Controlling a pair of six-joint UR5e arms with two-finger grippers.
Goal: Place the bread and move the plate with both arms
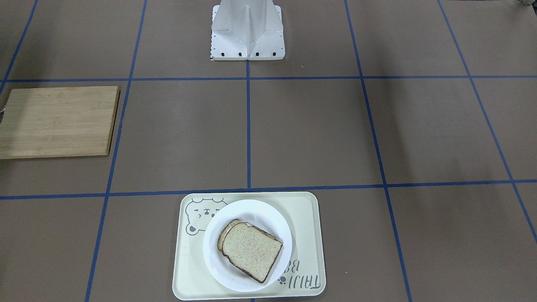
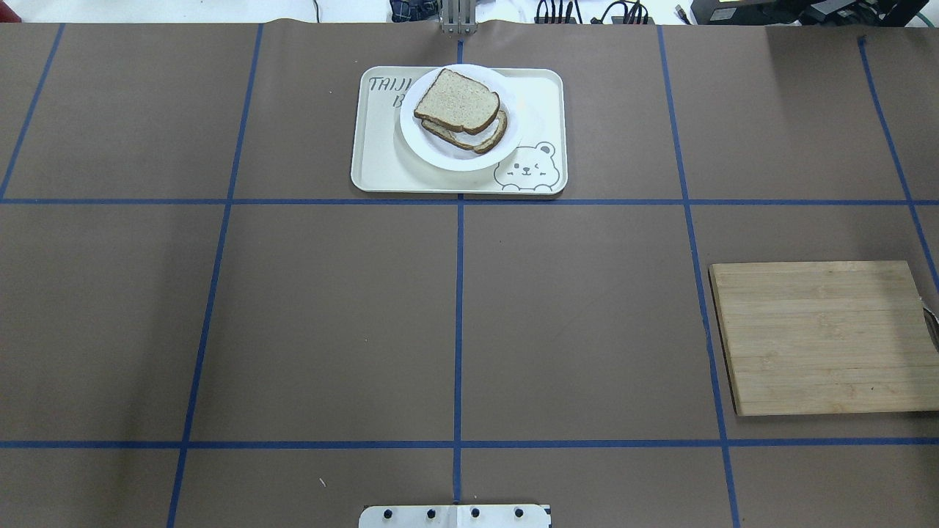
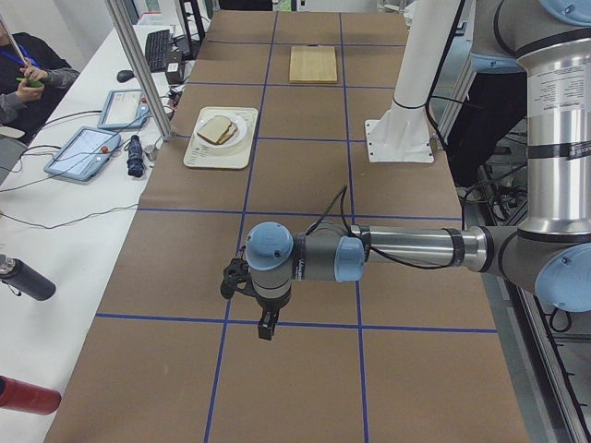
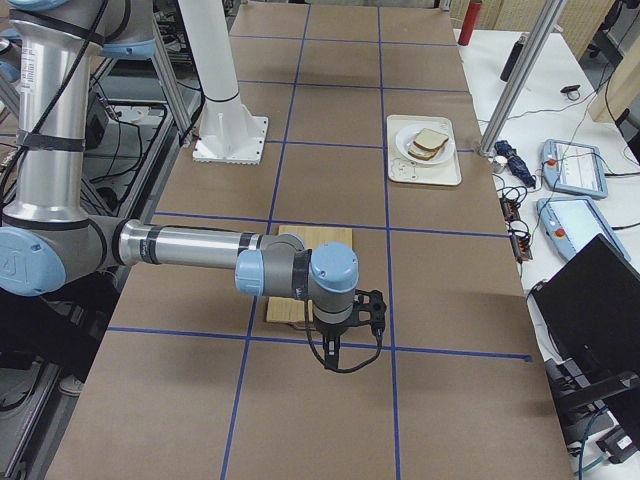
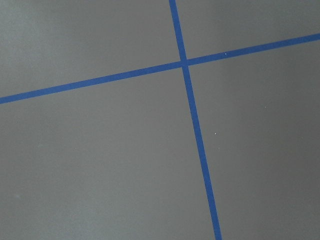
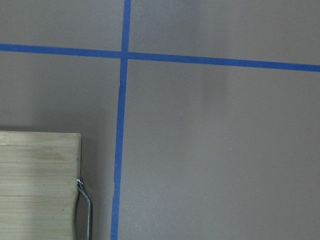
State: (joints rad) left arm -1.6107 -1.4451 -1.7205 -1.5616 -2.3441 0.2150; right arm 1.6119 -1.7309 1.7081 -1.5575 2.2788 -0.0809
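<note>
- Across the whole scene lies the brown worktop (image 2: 330, 330), split into big squares by blue tape lines (image 2: 459, 323).
- Left arm (image 3: 406, 247): its forearm stretches level over the left end of the worktop, wrist turned down above a tape crossing, well apart from the tray.
- Right arm (image 4: 190, 248): its forearm stretches level over the right end, with the wrist above the right-hand edge of the cutting board.
- White base (image 1: 247, 29): bolted at the near middle edge of the worktop, on the centre tape line.
- Wooden cutting board (image 2: 825, 337): flat on the right side, with nothing on it.
- Cream tray (image 2: 543, 110) with a bear drawing: at the far middle edge, straddling the centre line.
- White plate (image 2: 447, 158): rests on the tray, near its middle and covering part of the lettering.
- Bread (image 2: 456, 99): the plain slice lies on the plate, stacked on a second slice (image 2: 477, 139) whose crust edge peeks out on the near right.
- Left tool (image 3: 265, 328): points down, clear of the worktop; whether it is released or clenched, I cannot tell.
- Right tool (image 4: 331, 352): points down just beyond the board's right edge; its state cannot be told either.
- Thin metal loop (image 6: 85, 210): sits at the board's right-hand edge.
</note>
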